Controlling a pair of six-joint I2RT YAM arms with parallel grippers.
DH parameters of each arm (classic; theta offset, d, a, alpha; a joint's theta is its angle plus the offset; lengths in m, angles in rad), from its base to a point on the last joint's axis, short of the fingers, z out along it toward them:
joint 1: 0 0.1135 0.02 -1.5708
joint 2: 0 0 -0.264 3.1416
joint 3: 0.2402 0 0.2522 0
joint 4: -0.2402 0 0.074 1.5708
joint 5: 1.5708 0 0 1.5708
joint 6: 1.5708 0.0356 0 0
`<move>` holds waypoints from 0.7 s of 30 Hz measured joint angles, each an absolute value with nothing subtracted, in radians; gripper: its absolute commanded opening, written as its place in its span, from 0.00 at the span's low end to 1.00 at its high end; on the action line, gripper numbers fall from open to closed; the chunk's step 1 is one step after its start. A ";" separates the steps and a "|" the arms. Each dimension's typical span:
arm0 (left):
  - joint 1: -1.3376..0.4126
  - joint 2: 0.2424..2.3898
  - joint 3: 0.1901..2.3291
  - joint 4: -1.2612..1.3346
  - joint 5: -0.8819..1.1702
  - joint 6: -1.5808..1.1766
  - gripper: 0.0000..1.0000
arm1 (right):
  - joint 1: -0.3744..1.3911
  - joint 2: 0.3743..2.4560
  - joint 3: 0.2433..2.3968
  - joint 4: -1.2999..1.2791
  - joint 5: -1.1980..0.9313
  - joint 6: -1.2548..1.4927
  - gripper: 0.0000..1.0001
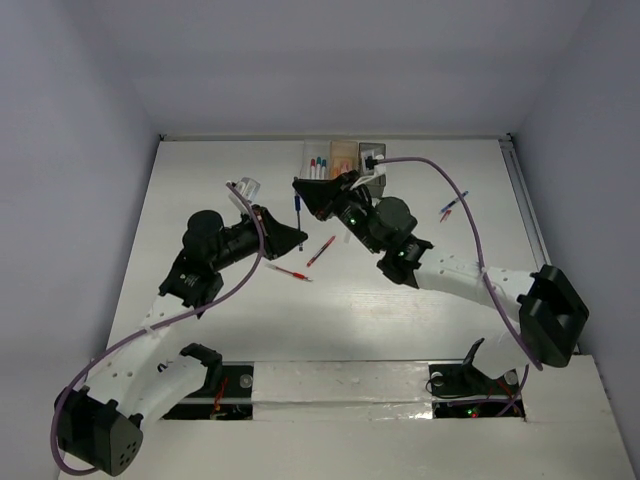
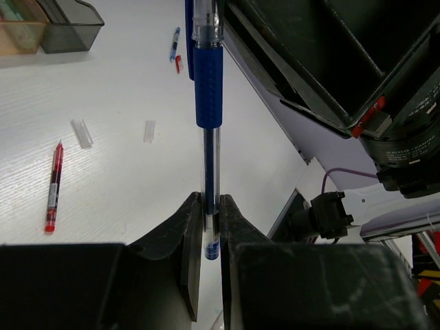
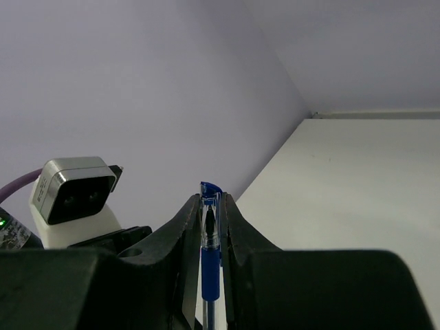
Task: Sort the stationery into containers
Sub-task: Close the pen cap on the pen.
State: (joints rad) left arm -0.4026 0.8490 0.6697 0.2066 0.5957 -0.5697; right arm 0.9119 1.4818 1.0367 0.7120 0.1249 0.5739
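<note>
We find the left gripper (image 2: 211, 206) clamped on the blue pen's (image 2: 208, 82) clear barrel. The right gripper (image 3: 210, 206) is clamped on its capped end. The pen lies at 7 o'clock from the containers (image 1: 343, 150).

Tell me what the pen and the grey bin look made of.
The pen has a clear glossy plastic barrel, ink tube showing through; its matte blue grip looks rubbery. The grey bin looks like smoky translucent plastic, its rim shiny.
</note>
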 measured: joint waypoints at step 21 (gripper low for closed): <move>-0.426 0.930 0.865 -0.082 0.680 -0.451 0.00 | 0.900 1.356 0.897 0.741 0.103 0.698 0.00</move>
State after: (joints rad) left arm -0.4255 0.9298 0.8654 -0.0822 0.6800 -0.4515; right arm 0.9005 1.3556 0.8970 0.7406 0.1032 0.6983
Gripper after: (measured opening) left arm 0.076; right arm 0.196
